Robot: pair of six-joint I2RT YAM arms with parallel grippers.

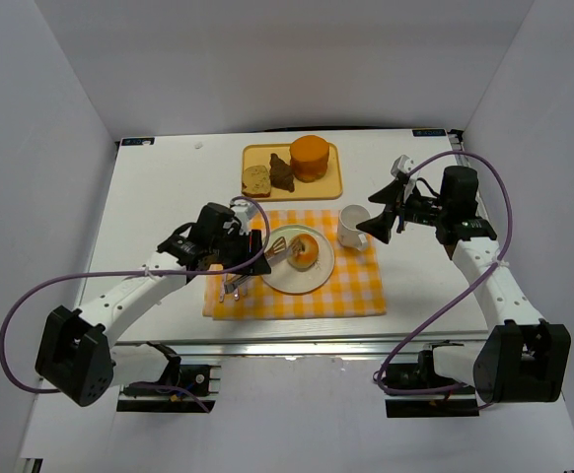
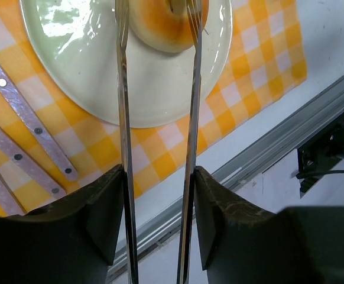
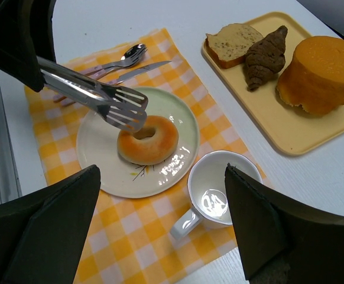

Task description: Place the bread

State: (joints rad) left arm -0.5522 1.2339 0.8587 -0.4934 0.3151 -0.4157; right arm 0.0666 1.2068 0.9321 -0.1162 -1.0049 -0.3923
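Bread (image 3: 160, 147) on plate (image 3: 98, 145), tongs (image 3: 95, 94) over it; tray (image 3: 278, 131) w/ loaf (image 3: 323, 74), slice (image 3: 231, 42), croissant (image 3: 265, 56).

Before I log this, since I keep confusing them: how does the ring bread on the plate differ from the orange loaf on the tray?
The bread is a low ring with a hole; the orange loaf is a tall solid round. The bread is smaller than the loaf. The bread lies on the plate, the loaf on the tray. Both are round.

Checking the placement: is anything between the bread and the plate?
Nothing visible: the bread lies on the plate. The tongs held in the left gripper reach its edge.
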